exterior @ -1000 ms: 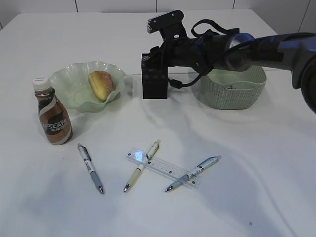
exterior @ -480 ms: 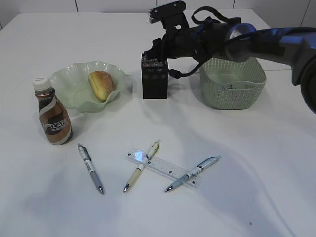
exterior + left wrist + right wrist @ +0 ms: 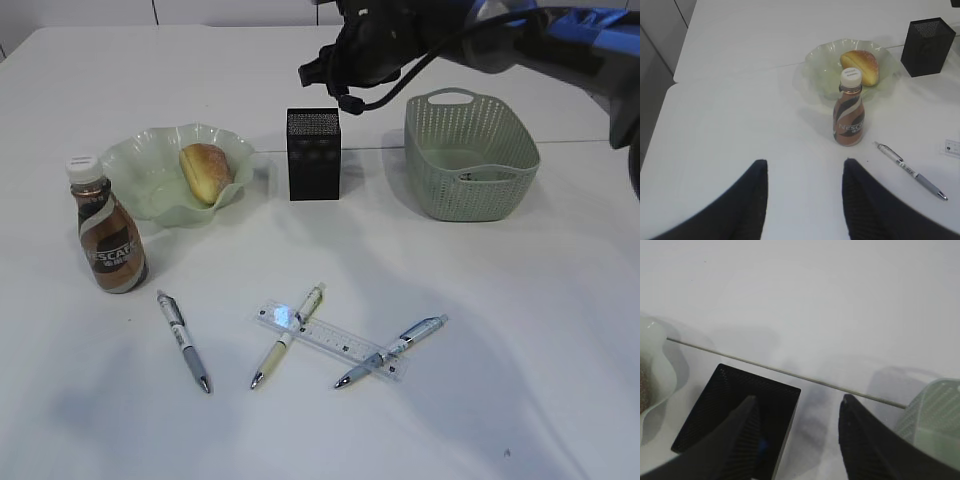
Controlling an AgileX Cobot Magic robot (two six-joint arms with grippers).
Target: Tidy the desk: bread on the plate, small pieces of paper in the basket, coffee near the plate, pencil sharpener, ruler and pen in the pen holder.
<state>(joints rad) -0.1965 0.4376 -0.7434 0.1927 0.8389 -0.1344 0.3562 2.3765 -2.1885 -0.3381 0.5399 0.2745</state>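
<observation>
Right gripper (image 3: 797,440): your jaws stand apart, empty, above pen holder (image 3: 313,154).
Left gripper (image 3: 805,200): yours too, parted, holding nothing.
Bread (image 3: 205,171): on plate (image 3: 140,160).
Ruler (image 3: 330,340): on desk (image 3: 500,350), among pens.

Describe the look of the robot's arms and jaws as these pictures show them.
The right arm is dark, glossy black with a bluish sheen, and a black cable loops beneath its wrist. Both wrist views show two black, tapering fingers with a fine ribbed or woven texture: left gripper, right gripper. No markings are legible. The left arm itself is out of view.

Slanted exterior and both wrist views share the pen holder (image 3: 314,154).
</observation>
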